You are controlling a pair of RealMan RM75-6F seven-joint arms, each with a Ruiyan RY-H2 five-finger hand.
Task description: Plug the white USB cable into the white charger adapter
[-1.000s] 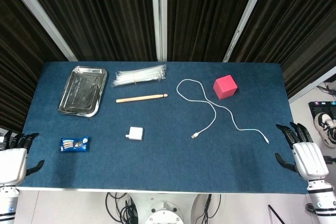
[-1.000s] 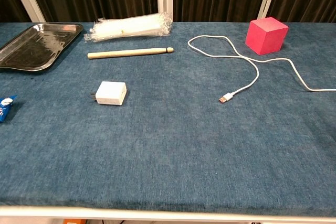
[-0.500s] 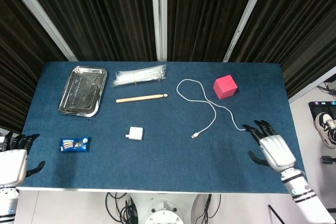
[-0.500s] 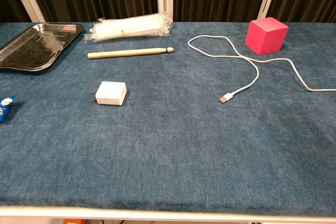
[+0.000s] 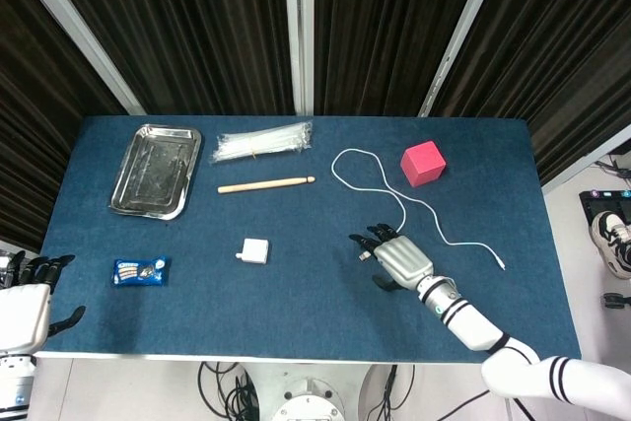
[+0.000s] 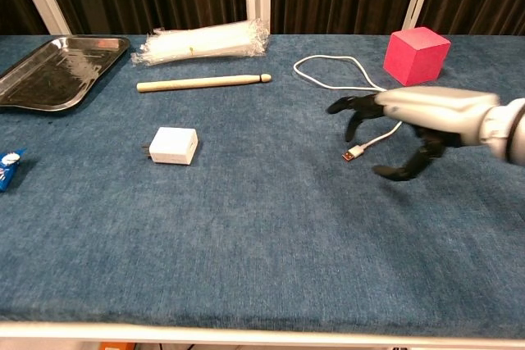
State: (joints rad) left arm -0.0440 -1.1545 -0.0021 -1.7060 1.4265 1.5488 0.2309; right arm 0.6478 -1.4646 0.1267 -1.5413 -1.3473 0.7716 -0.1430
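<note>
Steel tray point(image 5: 154, 171) sits at the far left of the blue table point(image 5: 296, 313); whether anything lies in it can't be told from its scuffed, reflective bottom. Right hand point(image 5: 394, 257) is out over the mid-table, palm down, fingers spread and curved, thumb hanging toward the cloth, holding nothing; its fingertips point(image 6: 338, 107) hover right over the USB plug point(image 6: 353, 153) without visible contact. White USB cable point(image 6: 344, 69) loops from that plug back toward the pink cube point(image 6: 417, 55) and trails off right, small connector end point(image 5: 502, 265) lying near the right edge. White charger adapter point(image 6: 173, 146) lies flat on the cloth, well apart to the left of the hand, prongs facing left. Left hand point(image 5: 25, 295) is parked off the near-left table corner, fingers loosely apart, nothing in it. Also on the table: bag of clear straws point(image 5: 262, 141), wooden stick point(image 5: 266, 184) just in front of it, blue snack packet point(image 5: 139, 271) near the left edge
</note>
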